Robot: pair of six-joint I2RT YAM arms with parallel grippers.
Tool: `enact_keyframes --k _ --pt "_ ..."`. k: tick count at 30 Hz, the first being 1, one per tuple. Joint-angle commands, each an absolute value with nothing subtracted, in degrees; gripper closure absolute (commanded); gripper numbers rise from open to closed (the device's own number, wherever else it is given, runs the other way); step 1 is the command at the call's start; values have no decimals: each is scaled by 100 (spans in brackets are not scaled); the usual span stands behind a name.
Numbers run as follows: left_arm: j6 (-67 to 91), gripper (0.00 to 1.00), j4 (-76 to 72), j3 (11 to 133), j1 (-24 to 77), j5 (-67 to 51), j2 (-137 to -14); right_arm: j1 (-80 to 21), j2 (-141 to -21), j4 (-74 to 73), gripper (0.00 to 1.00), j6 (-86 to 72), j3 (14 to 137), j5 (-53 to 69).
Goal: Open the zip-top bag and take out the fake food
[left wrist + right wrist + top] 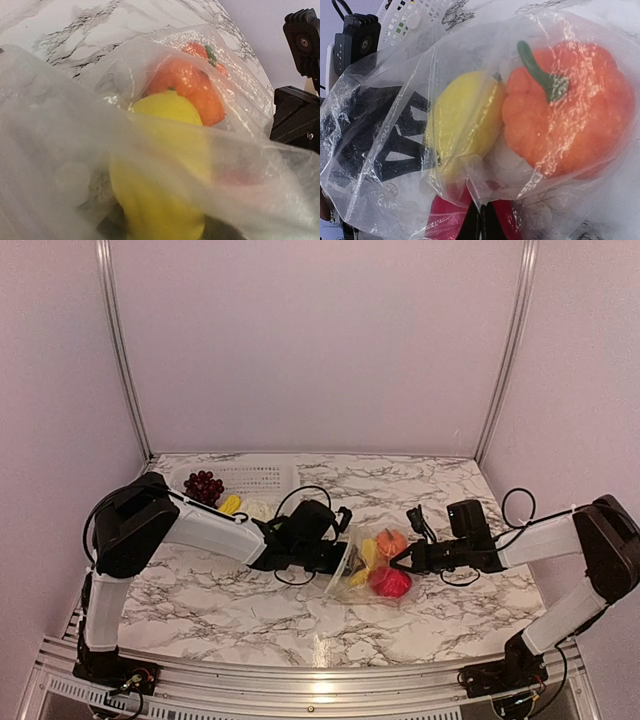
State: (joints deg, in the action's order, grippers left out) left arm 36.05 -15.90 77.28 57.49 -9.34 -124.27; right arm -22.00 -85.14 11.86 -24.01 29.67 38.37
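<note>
Currently your left gripper (344, 561) and right gripper (404, 559) flank the zip-top bag (372, 585), fake food (570, 115) inside; whether either grips it, you cannot tell.

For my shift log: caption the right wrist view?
Clear bag holding an orange pumpkin, a yellow piece and a red piece.

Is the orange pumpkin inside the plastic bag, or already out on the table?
Inside. Crinkled clear film of the bag covers the pumpkin and the yellow piece beside it.
</note>
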Motion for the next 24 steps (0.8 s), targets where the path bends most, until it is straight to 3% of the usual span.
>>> enact_keyframes --k 1,5,24 --pt "3357 67 -971 7501 5792 -742 -11964 -2062 -8283 1192 100 -2439 2852 3747" --pt "3288 71 -871 7340 5791 -717 -11598 -1951 -8229 1169 100 -2435 2814 3753" --pt "2848 72 429 5855 5463 -877 -9117 -1556 -7936 1002 100 -2343 2757 3653"
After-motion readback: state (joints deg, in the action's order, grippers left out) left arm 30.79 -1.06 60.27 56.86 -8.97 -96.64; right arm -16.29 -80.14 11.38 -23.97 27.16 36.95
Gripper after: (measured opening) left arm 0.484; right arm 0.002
